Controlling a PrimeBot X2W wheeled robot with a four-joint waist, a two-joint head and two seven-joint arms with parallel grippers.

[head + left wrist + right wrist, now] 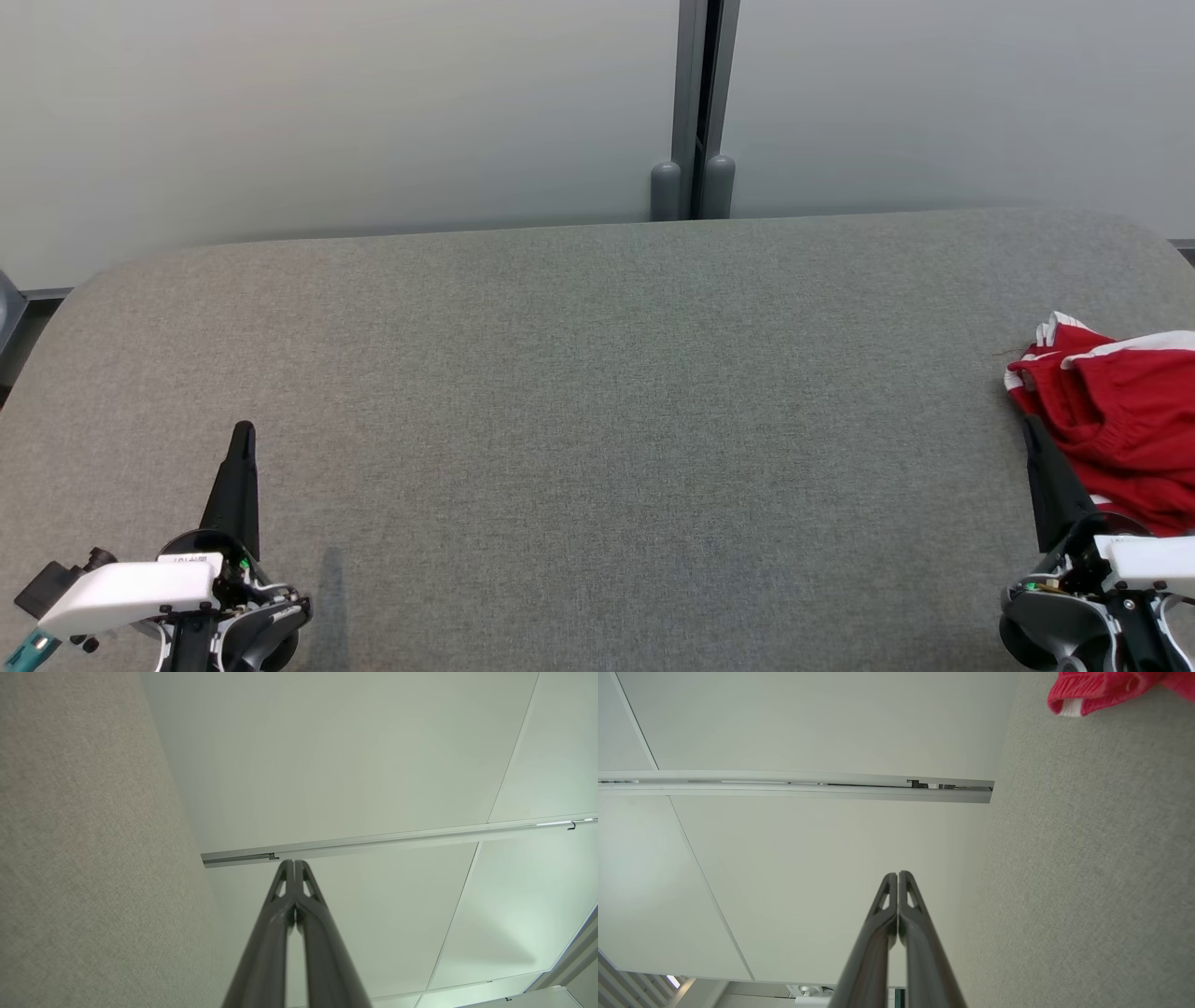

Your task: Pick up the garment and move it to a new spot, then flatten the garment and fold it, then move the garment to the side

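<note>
- The garment (pixel 1120 420) — red with white trim — is seen crumpled at the right edge of the grey table (pixel 597 420).
- The left gripper (pixel 245 431) is held closed, fingers pressed together, nothing gripped; it is placed over the table's near left, well apart from the garment.
- The right gripper (pixel 1030 425) is likewise closed and empty — it is positioned just beside the garment's left edge; in the right wrist view the garment is seen clear of the fingertips.

No readable text, small label (pixel 189 559) illegible
</note>
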